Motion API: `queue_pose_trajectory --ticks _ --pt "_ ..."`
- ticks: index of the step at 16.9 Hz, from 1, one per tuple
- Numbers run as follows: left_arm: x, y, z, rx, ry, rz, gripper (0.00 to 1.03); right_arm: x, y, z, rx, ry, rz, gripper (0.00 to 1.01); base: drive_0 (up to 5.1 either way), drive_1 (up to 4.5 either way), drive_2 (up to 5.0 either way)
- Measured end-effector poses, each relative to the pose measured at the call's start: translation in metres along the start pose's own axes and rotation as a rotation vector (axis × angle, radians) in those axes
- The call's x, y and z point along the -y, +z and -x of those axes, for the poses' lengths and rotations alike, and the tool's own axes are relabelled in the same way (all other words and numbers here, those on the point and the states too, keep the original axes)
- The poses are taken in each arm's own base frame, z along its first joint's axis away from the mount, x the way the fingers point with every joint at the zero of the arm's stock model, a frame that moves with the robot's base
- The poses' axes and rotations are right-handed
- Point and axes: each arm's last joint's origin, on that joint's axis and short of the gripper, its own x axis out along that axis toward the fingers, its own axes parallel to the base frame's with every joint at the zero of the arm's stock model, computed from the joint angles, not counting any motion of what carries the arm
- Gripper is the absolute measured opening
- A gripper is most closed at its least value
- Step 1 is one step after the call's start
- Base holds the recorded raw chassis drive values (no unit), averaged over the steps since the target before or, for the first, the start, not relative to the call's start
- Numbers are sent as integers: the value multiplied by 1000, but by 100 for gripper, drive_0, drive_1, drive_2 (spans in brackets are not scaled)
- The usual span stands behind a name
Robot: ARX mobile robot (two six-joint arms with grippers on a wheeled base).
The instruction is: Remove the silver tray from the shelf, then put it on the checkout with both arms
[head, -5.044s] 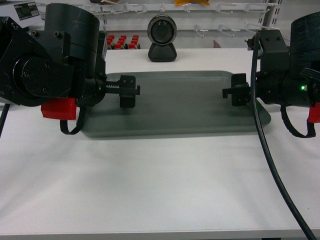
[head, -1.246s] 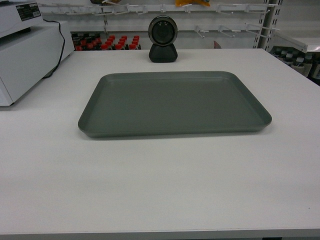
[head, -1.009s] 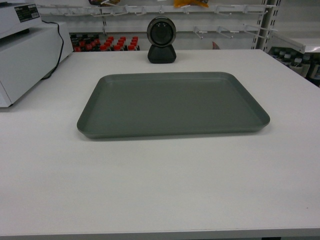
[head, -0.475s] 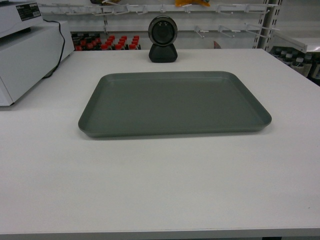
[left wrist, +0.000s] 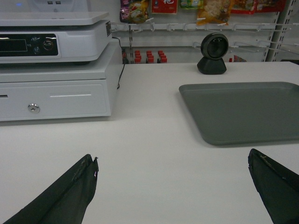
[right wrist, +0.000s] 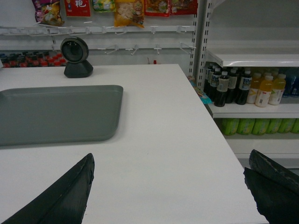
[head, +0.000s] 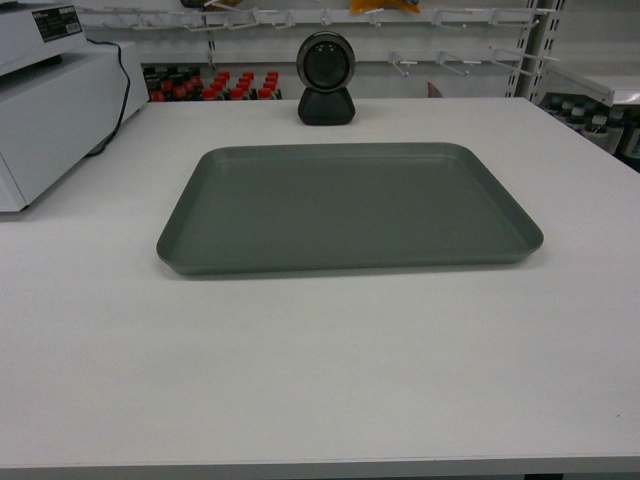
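The worktop carries the silver tray, lying flat just in front of the black scanner. My left pincer and right pincer hang released, well apart from the tray. Any stray sweep could shove it toward the scanner. Labels stay too blurred to read.

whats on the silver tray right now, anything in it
Nothing: the silver tray lies bare on the checkout. What its base covers cannot be seen.

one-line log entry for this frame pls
silver tray: flat on checkout | left tool: open, clear | right tool: open, clear | scanner: behind tray
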Motion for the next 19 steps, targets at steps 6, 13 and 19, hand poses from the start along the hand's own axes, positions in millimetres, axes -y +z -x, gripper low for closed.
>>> queue_pose_trajectory --ticks 6,13,19 --pt "0 0 0 0 0 0 98 0 0 0 -1 0 0 98 -1 -64 62" --pt "0 0 0 -3 0 0 98 0 0 0 -3 0 0 98 -6 -420 408" --pt "0 0 0 4 0 0 98 0 1 0 6 0 0 98 0 -418 418"
